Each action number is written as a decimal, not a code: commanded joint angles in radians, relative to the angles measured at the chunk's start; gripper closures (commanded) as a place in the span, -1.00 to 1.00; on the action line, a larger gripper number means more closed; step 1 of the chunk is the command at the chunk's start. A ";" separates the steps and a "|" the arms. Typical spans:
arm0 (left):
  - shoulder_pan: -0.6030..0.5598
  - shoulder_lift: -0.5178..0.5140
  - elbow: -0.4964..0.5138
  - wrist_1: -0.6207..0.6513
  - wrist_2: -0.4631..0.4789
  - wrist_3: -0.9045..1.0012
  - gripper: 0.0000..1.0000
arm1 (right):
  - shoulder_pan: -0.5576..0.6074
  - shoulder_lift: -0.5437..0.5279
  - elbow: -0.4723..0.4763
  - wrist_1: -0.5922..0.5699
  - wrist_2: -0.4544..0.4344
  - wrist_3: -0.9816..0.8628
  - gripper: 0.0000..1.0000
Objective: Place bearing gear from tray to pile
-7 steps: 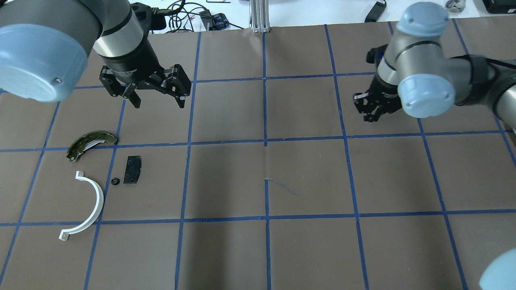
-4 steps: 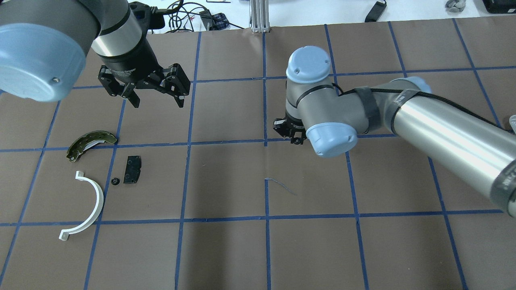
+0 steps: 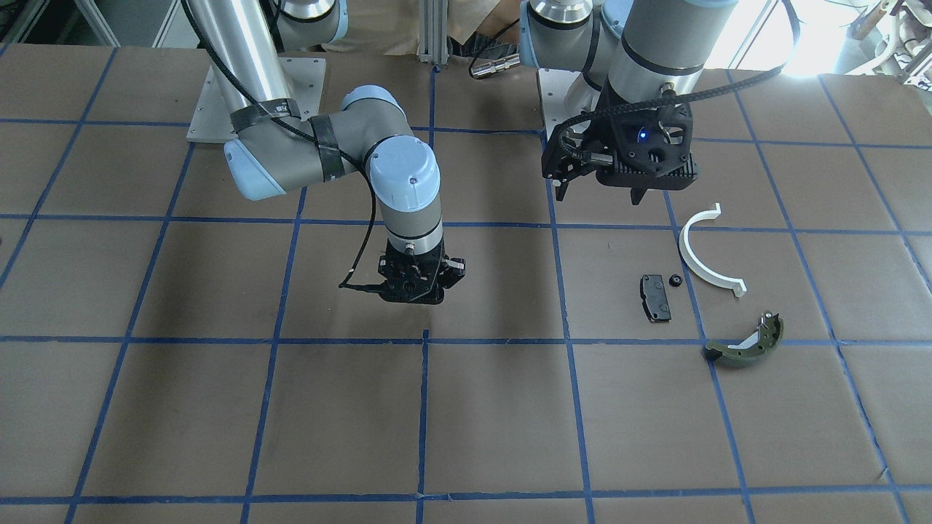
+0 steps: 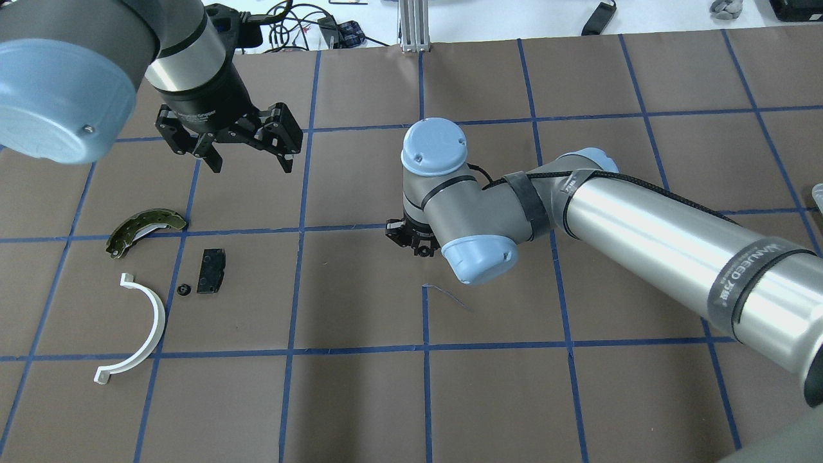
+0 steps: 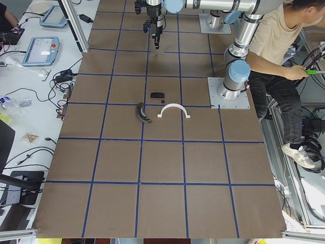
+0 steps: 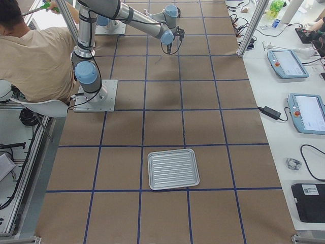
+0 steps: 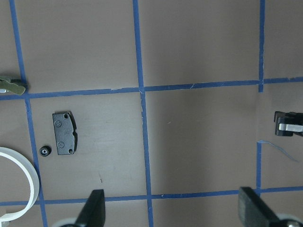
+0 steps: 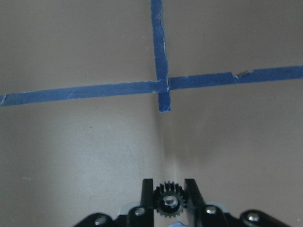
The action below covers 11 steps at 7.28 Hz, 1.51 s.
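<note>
Right fingers [image 8: 147,196] clench a black gear [image 8: 168,202] well apart from the black pad [image 4: 211,271]; left fingers [image 4: 287,152] hang spread.

Overhead and front views steeply down on the same pile [image 4: 211,271]; end views distant; wrist cameras close.

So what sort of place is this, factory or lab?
Most likely a robotics lab test cell, not a production line: a paper-covered table with a blue tape grid, teach pendants on a side bench, and a person seated beside the arm bases.
</note>
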 commanded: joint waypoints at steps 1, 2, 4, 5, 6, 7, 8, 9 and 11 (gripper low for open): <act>0.000 0.005 -0.003 -0.002 0.000 0.001 -1.00 | -0.002 0.001 0.001 -0.009 -0.009 -0.014 -0.57; 0.000 0.005 -0.006 0.000 0.000 0.001 -1.00 | -0.012 0.000 -0.005 -0.006 -0.012 -0.027 -0.76; 0.000 0.008 -0.009 0.000 0.000 0.001 -1.00 | -0.106 -0.055 -0.027 0.023 -0.090 -0.130 -1.00; 0.000 0.003 -0.009 0.000 -0.001 0.001 -1.00 | -0.181 -0.096 -0.027 0.071 -0.092 -0.253 -1.00; 0.000 -0.003 -0.012 0.000 0.000 -0.002 -1.00 | -0.277 -0.142 -0.036 0.152 -0.084 -0.372 -1.00; -0.001 -0.017 -0.015 0.000 0.002 -0.016 -1.00 | -0.357 -0.191 -0.060 0.228 -0.078 -0.457 -1.00; -0.011 -0.034 -0.015 0.017 -0.003 -0.048 -1.00 | -0.388 -0.221 -0.136 0.349 -0.076 -0.485 -1.00; -0.050 -0.063 -0.015 0.067 -0.015 -0.117 -1.00 | -0.390 -0.232 -0.245 0.519 -0.078 -0.486 -1.00; -0.199 -0.115 -0.026 0.110 -0.012 -0.290 -1.00 | -0.390 -0.253 -0.454 0.771 -0.067 -0.478 -1.00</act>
